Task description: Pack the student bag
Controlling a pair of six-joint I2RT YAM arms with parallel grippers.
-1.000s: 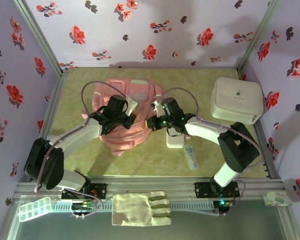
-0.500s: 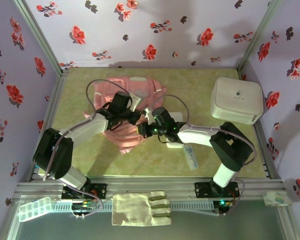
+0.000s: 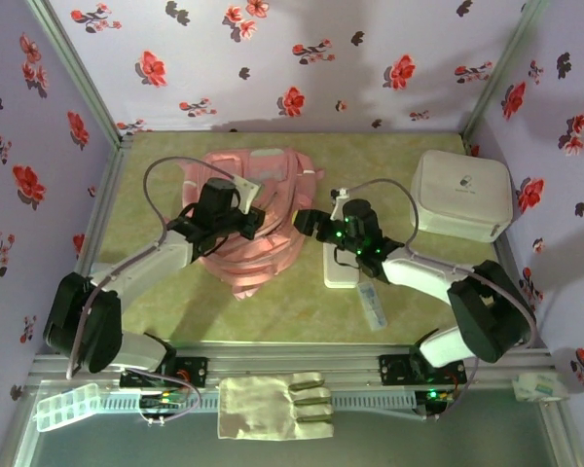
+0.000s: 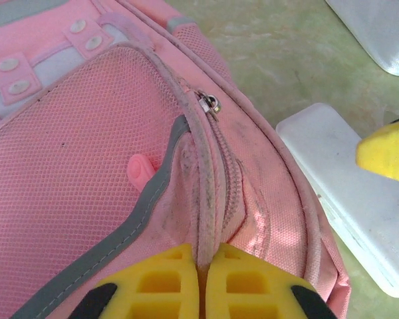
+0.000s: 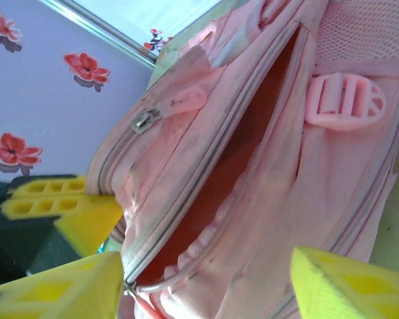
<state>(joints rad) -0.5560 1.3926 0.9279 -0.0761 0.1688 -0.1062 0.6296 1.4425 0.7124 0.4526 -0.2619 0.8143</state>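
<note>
- left tool [image 4: 203, 258] is pinched shut on the zip edge [image 4: 207, 199] of the student bag [image 3: 265, 261]; thin fabric may slip out, so the mouth sags closed
- the bag lies on the counter [image 3: 292, 319], at 9 o'clock of the right tool [image 5: 206, 292]; being soft, it could drag under a pull
- right tool gapes wide, holding nothing; a finger may snag the zip
- flat white case [image 3: 339, 274] at its 5 o'clock could be knocked

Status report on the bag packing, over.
Left gripper shut on student bag at its zipper seam. Right gripper open at the gaping mouth. Flat white case lies beside the bag.
</note>
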